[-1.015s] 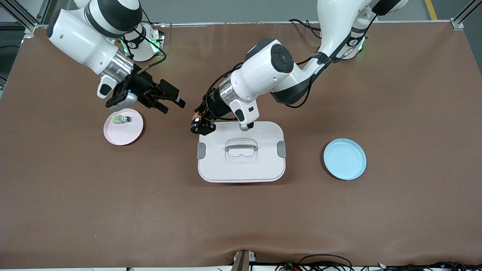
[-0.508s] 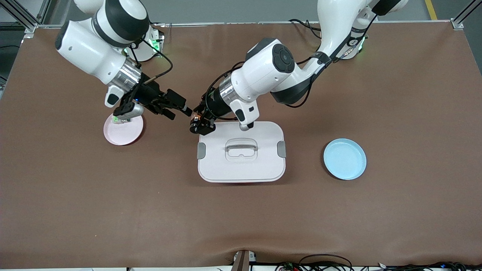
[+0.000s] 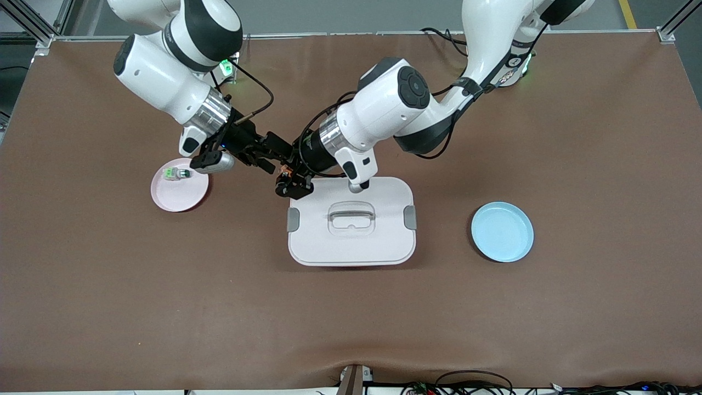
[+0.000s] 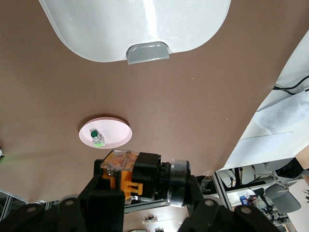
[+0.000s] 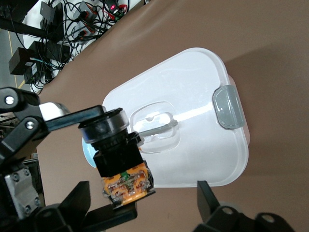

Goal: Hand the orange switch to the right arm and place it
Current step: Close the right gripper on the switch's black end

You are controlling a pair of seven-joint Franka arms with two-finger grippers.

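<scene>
over the bare brown table [image 3: 109, 285] beside the white lidded box [image 3: 351, 241], the left gripper [image 3: 289, 181] is clamped on the orange switch [image 5: 120, 159]. the right gripper [image 3: 271, 159] meets it with fingers [image 5: 79, 198] apart around the part. a pink plate [image 3: 186, 197] holding a white-and-green part [image 3: 175, 174] sits close by; the blue plate [image 3: 502, 231] lies well apart.

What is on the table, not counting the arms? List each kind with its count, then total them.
Plates: 2, a pink plate and a blue plate
Lidded white container: 1
Switch parts: 2, the orange switch held above the table, and a white-and-green part on the pink plate
Total: 5
</scene>
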